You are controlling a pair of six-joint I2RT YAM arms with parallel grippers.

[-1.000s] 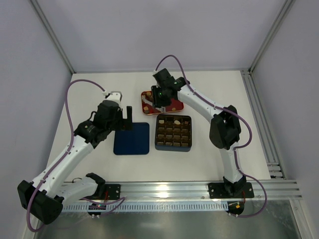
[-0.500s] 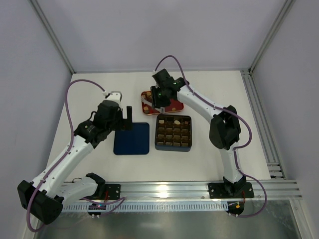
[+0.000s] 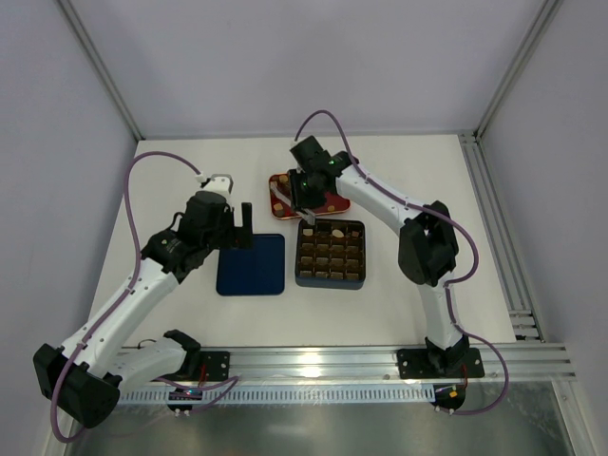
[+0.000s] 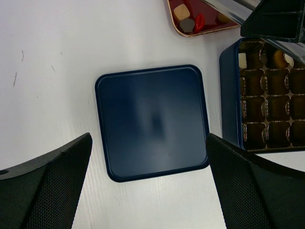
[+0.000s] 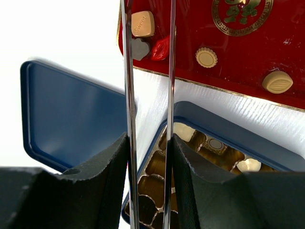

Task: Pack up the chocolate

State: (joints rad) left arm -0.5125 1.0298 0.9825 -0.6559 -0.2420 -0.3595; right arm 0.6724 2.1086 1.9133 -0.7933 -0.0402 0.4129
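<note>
Top external view: still over the tray (image 3: 334, 201), barely shifted within the last second. Right gripper (image 3: 306, 198) clenched on tweezers (image 5: 127, 95); tips out of frame, so load impossible to tell. Chocolate (image 5: 142, 24) mostly on tray, a few in far cells. Probably delivering a piece. Left gripper (image 4: 148, 157) spread wide above lid (image 4: 152, 119).

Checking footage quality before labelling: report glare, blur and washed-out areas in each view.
Top external: even light, soft shadows, chocolates too small to resolve. Left wrist: pale glare smudge on the blue lid, left tool dark at the bottom corners. Right wrist: table blown out white, lid's edge smeared, metal tweezers streaked with reflections.
</note>
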